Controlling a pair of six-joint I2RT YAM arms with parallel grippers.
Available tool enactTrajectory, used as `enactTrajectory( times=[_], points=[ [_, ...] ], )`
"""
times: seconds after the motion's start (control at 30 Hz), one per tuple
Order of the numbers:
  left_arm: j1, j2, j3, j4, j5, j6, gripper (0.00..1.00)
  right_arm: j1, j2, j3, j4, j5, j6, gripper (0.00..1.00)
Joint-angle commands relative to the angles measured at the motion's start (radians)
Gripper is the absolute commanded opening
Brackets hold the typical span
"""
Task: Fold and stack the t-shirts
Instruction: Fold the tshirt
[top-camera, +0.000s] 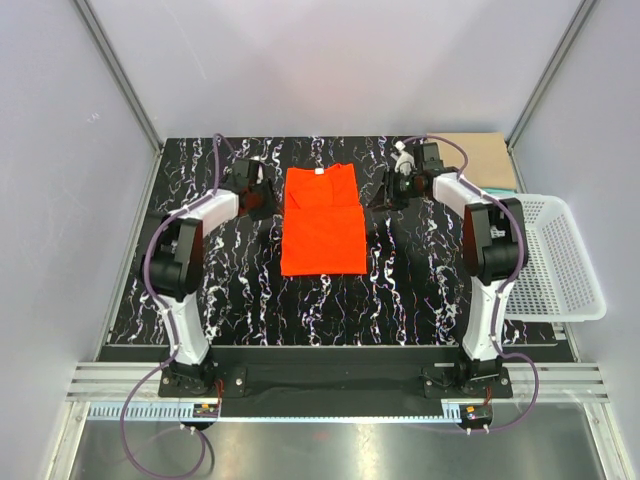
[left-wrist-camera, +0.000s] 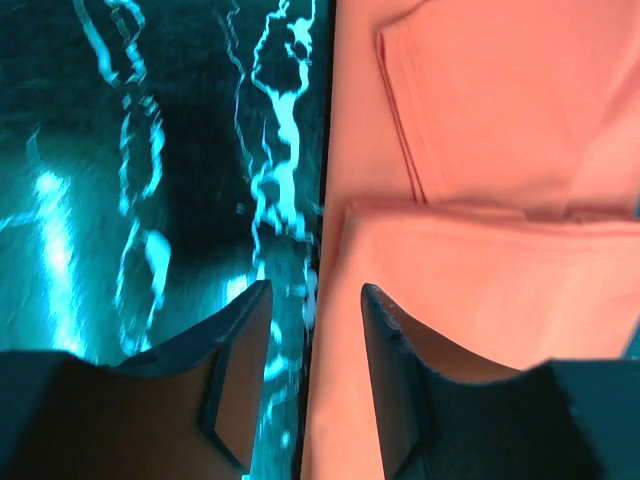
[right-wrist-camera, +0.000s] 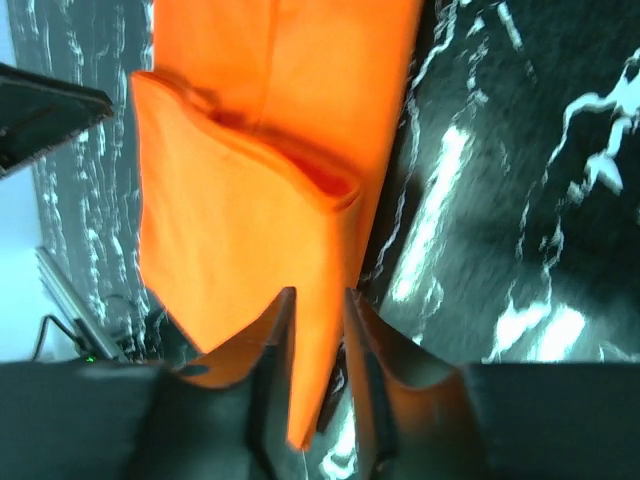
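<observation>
Middle of the top view, flat on the black, white-veined table (top-camera: 230, 300): the orange-red t-shirt (top-camera: 322, 225). Folded into a tall, narrow block, with collar and small white neck label (top-camera: 320, 171) toward the upper edge of the frame and hem folded up across the middle. In the left wrist view, upper right, a sleeve turned in over the front, its seam plain to see.

Just left of the shirt's upper part in the top view: the left gripper (top-camera: 262, 192). Released, by its own camera: fingers (left-wrist-camera: 235, 350) spread at the bottom of the frame, one above bare table, the other above cloth, with the shirt's straight side edge running up the frame between them. Nothing between the jaws but that edge; cannot tell whether either finger touches the cloth.

Just right of the shirt's upper part in the top view: the right gripper (top-camera: 388, 190). Not holding the shirt: at bottom centre of the right wrist view, a strip of orange cloth lying beneath, seen between the two fingers (right-wrist-camera: 375, 350). Above it in the frame, a raised, puckered fold standing off the flat layer beneath, shadow in its crease.

Upper right corner of the table in the top view, behind the right arm: a folded tan t-shirt (top-camera: 480, 160), with a sliver of a teal t-shirt (top-camera: 499, 186) at its lower edge. Well apart from the orange-red one. At the right edge of the frame, just beside them, a white mesh basket (top-camera: 565, 260) reaching past the table's side.
</observation>
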Motion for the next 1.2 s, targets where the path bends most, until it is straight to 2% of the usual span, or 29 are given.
enactTrajectory(
  times=[0.0,0.07,0.17,0.33,0.57,0.7,0.77,0.87,0.9,0.97,1.07,1.17],
  points=[
    [-0.028,-0.135,-0.040,0.030,-0.011,-0.004,0.45,0.000,-0.109,-0.038,-0.019,0.024,0.021,0.25],
    [-0.048,-0.156,-0.080,0.051,0.020,-0.014,0.46,0.000,-0.090,-0.038,0.002,-0.027,0.029,0.19],
    [-0.085,-0.161,-0.143,0.128,0.092,-0.050,0.45,0.000,-0.052,-0.052,0.064,-0.116,0.056,0.18],
    [-0.134,-0.132,-0.194,0.133,0.034,-0.057,0.46,0.000,0.048,0.012,0.124,-0.203,0.068,0.18],
    [-0.133,-0.121,-0.261,0.107,-0.066,-0.102,0.46,0.000,0.209,0.135,0.110,-0.212,0.081,0.19],
    [-0.133,-0.153,-0.260,0.095,-0.060,-0.105,0.47,0.000,0.212,0.141,0.111,-0.180,0.084,0.19],
    [-0.134,-0.187,-0.237,0.055,-0.072,-0.099,0.48,-0.003,0.185,0.144,0.098,-0.169,0.078,0.23],
    [-0.133,-0.236,-0.195,-0.020,-0.090,-0.090,0.50,-0.005,0.131,0.138,0.076,-0.157,0.085,0.36],
    [-0.133,-0.250,-0.191,-0.037,-0.093,-0.090,0.53,-0.005,0.106,0.128,0.064,-0.136,0.091,0.45],
    [-0.133,-0.291,-0.197,-0.068,-0.103,-0.086,0.57,-0.005,0.021,0.062,0.064,-0.104,0.130,0.57],
    [-0.133,-0.339,-0.243,-0.083,-0.107,-0.074,0.59,0.000,-0.088,-0.050,0.013,-0.055,0.156,0.70],
    [-0.133,-0.357,-0.322,-0.057,-0.057,-0.071,0.60,0.023,-0.188,-0.183,-0.037,0.044,0.159,0.72]
  ],
)
